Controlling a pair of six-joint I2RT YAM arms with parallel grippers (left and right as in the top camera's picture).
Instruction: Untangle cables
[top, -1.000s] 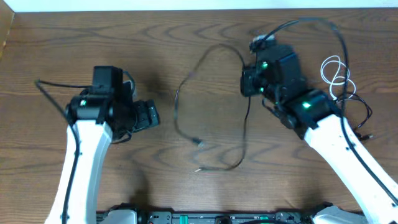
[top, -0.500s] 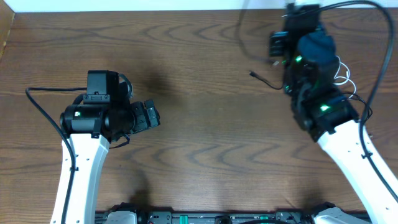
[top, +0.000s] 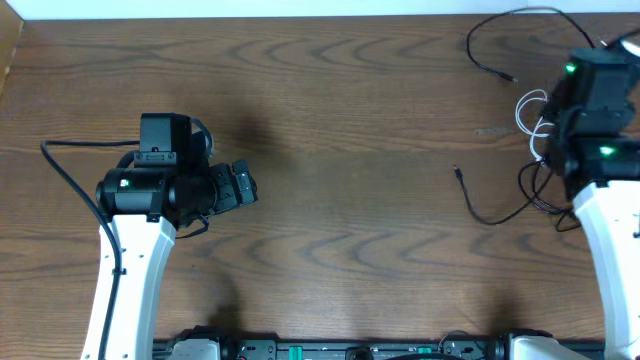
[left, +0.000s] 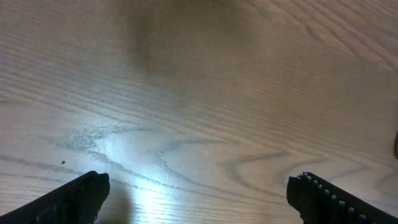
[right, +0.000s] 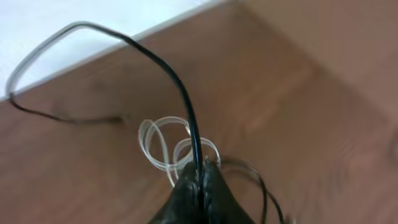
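Note:
My right gripper is shut on a thin black cable, which arcs up from the jaws and falls back to the table on the left. In the overhead view this cable loops at the far right corner and ends in a small plug. The white cable lies coiled beside the right arm and also shows just behind the jaws as white cable loops. Another black cable lies loose on the table at the right. My left gripper hangs open over bare wood, far from all the cables.
The wooden table meets a white strip along its far edge. A thick black wire runs from the left arm. All the cables lie in the right third of the table, close to its right edge.
My right arm has swung from the table's middle to the far right, dragging the held black cable along. The other black cable stayed at the right. The left arm barely moved.

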